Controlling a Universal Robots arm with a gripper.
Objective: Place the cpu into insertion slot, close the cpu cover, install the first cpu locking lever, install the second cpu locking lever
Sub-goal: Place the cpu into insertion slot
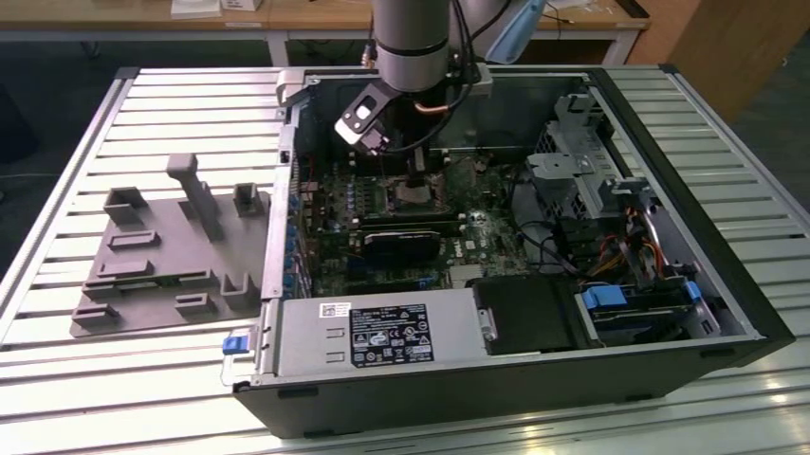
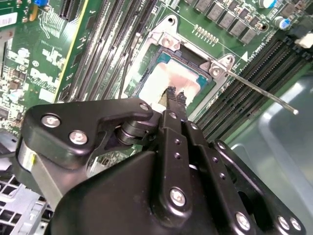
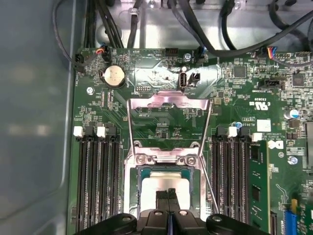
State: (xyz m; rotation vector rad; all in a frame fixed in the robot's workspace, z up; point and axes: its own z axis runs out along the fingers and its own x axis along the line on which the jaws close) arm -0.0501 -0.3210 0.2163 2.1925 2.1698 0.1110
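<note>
My gripper [image 3: 168,193] points down into the open computer case [image 1: 506,389], its two fingers [image 2: 170,95] pressed together with nothing between them. Right under my fingertips lies the cpu [image 3: 154,182], flat in the insertion slot [image 3: 128,185], its pale top showing in both wrist views. Whether my tips touch it I cannot tell. Just beyond my tips the cpu cover [image 3: 168,102] stands swung open off the slot, hinged at the slot's far edge, with the green motherboard [image 3: 244,112] visible through its window. Beside the slot, to one side of my fingers, a thin metal locking lever [image 2: 259,90] sticks out free.
</note>
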